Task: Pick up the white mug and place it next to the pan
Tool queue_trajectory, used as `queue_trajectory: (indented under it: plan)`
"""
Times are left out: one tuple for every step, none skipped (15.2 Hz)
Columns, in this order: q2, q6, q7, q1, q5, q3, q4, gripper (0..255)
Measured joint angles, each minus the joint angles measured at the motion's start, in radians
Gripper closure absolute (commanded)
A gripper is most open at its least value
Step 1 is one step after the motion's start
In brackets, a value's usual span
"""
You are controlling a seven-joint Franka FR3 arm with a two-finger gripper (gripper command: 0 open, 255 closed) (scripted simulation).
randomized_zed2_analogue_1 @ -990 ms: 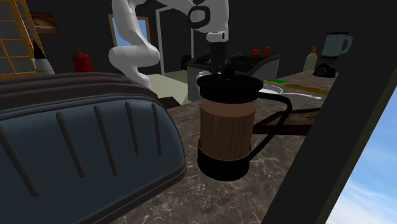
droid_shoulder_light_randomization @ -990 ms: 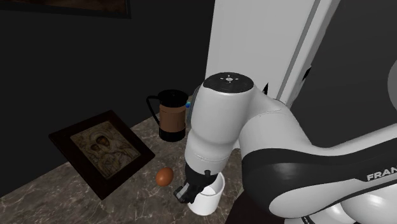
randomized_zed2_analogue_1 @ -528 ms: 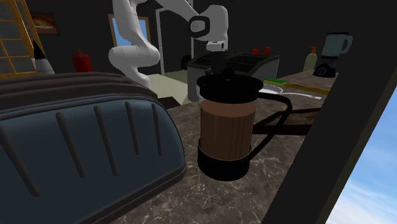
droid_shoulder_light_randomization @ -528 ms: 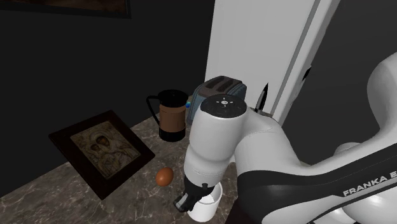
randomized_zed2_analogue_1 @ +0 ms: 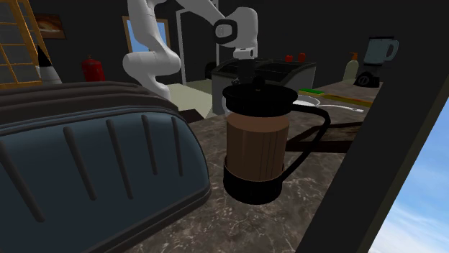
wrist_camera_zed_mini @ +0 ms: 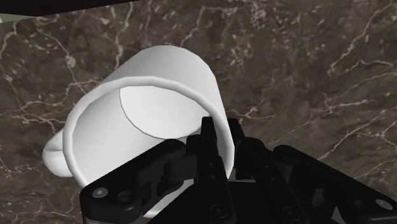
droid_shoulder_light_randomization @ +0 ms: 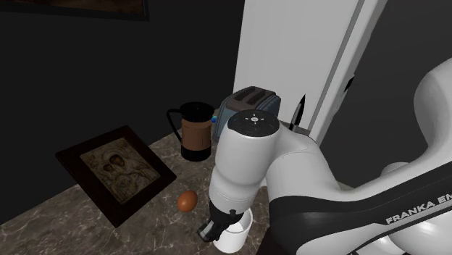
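A white mug (wrist_camera_zed_mini: 146, 121) hangs tilted over the marbled counter, its handle (wrist_camera_zed_mini: 54, 156) on the side away from the fingers. My black gripper (wrist_camera_zed_mini: 222, 137) is shut on the mug's rim wall, one finger inside and one outside. In the shoulder view the mug (droid_shoulder_light_randomization: 237, 232) sits low beside the stand, with the gripper (droid_shoulder_light_randomization: 214, 228) on its left rim; whether the mug touches the counter I cannot tell. A pale pan (randomized_zed2_analogue_1: 309, 104) with a long handle lies far back on the counter in the second exterior view, beyond the French press (randomized_zed2_analogue_1: 257, 140).
A brown egg (droid_shoulder_light_randomization: 187, 201) lies just left of the mug. Further back stand a French press (droid_shoulder_light_randomization: 195, 130), a toaster (droid_shoulder_light_randomization: 246, 103) and a flat framed picture (droid_shoulder_light_randomization: 116, 172). A blender (randomized_zed2_analogue_1: 378, 56) and a grey box (randomized_zed2_analogue_1: 277, 70) stand far off.
The arm came down and toward the shoulder view's lower edge with the mug in its grip, uncovering the toaster. Over the last half second it barely moved.
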Motion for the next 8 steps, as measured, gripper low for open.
queue_trajectory:
  plan:
    - [0.000, 0.000, 0.000, 0.000, 0.000, 0.000, 0.000, 0]
    - [0.000, 0.000, 0.000, 0.000, 0.000, 0.000, 0.000, 0]
    - [0.000, 0.000, 0.000, 0.000, 0.000, 0.000, 0.000, 0]
    - [0.000, 0.000, 0.000, 0.000, 0.000, 0.000, 0.000, 0]
    - [0.000, 0.000, 0.000, 0.000, 0.000, 0.000, 0.000, 0]
    - [0.000, 0.000, 0.000, 0.000, 0.000, 0.000, 0.000, 0]
    - [-0.010, -0.016, -0.004, 0.004, 0.004, -0.005, 0.008, 0]
    - [-0.032, -0.046, -0.009, 0.013, 0.014, -0.014, 0.019, 0]
